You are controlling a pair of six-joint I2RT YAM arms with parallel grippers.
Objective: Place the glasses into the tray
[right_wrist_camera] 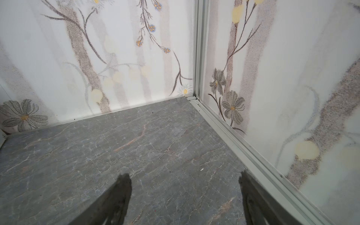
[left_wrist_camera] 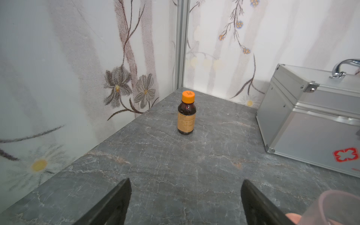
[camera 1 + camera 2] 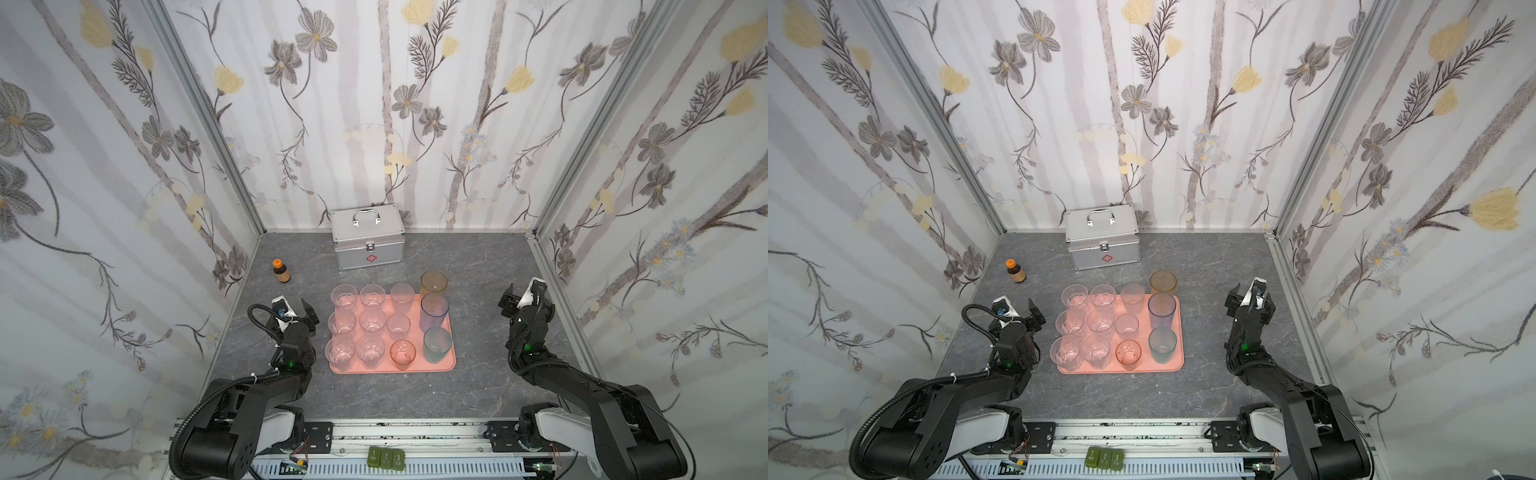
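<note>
Past left tool, bottle; overhead, whole tray.

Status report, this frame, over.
Left gripper open, empty. Right gripper open, empty. Glasses stand in tray; amber glass at far edge, seating unclear. Bottle, case clear of tray.

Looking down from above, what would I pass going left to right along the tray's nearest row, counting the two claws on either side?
In a top view: left gripper → clear glass → second clear glass → short pink glass → teal glass → right gripper.
</note>
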